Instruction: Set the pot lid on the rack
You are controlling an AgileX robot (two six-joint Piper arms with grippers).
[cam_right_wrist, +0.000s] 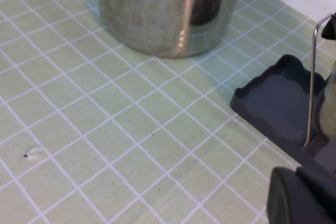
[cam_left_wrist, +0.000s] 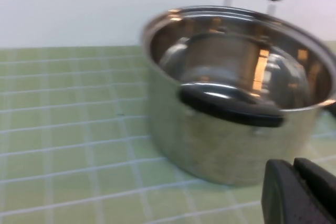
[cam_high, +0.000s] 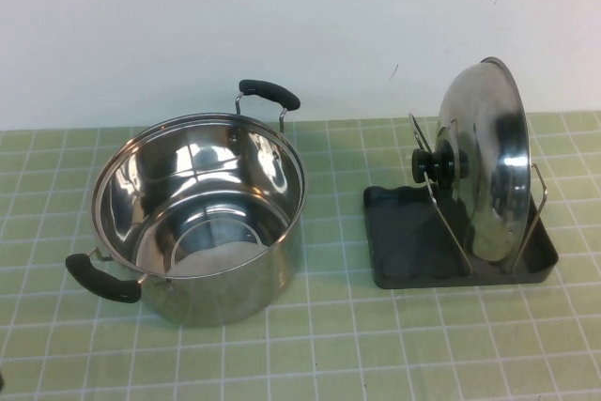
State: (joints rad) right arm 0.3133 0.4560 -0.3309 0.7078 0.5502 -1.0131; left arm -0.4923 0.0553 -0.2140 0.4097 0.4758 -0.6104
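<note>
Both grippers, left gripper [cam_left_wrist: 302,192] and right gripper [cam_right_wrist: 304,198], look pressed together; pot lid [cam_high: 486,171] stands in rack [cam_high: 399,255].

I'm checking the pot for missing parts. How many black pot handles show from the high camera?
2. One handle sits on the far rim of the pot, near the wall; the other handle sits on the near-left rim. Neither claw appears in the high view.

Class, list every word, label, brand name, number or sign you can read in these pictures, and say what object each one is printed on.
None: no readable text in any view.
The pot, lid and rack show only bare metal, black handles and plain grey plastic.
The tiled table has no markings.
The left tool and right tool, each at its own view's edge, carry no label.
</note>
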